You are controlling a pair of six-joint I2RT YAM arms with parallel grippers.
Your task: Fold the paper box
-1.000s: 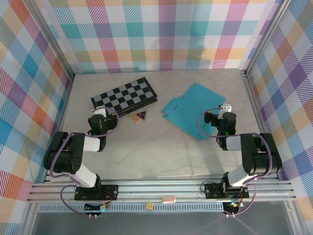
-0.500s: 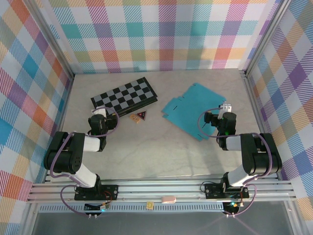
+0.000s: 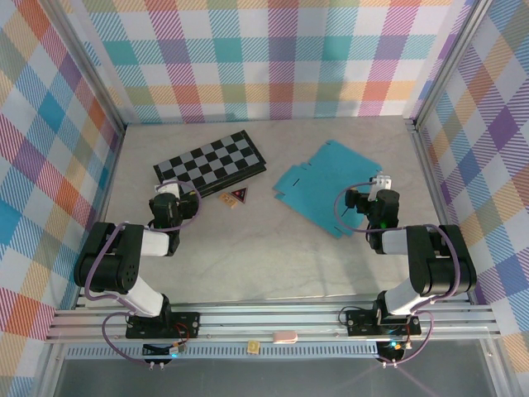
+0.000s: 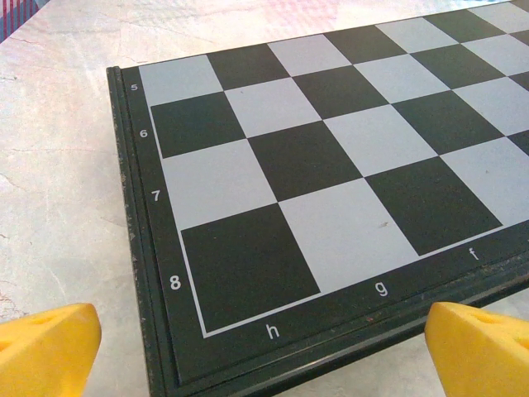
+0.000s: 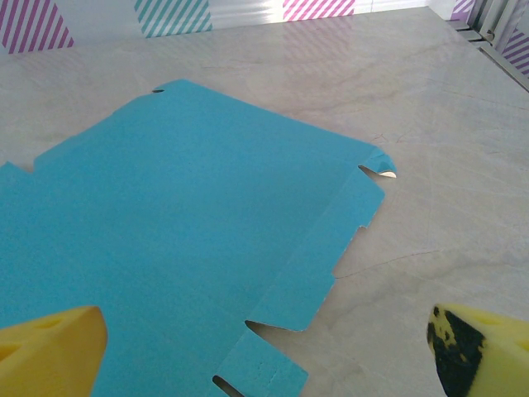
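- flat teal-blue cardboard blank (image 5: 182, 231): laid ungrasped on the surface (image 5: 446, 107).
- left pincer (image 4: 263, 351): released, faced by the black-and-grey checkered board (image 4: 331, 165).
- right pincer (image 5: 264, 347): released, above the blank.

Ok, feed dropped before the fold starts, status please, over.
Left gripper open over chessboard corner; right gripper open at paper box edge. Paper box flat, unfolded. Nothing on it.

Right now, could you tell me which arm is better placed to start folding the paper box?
Probably right: the open right gripper faces the flat paper box just ahead; the left gripper faces the chessboard instead.
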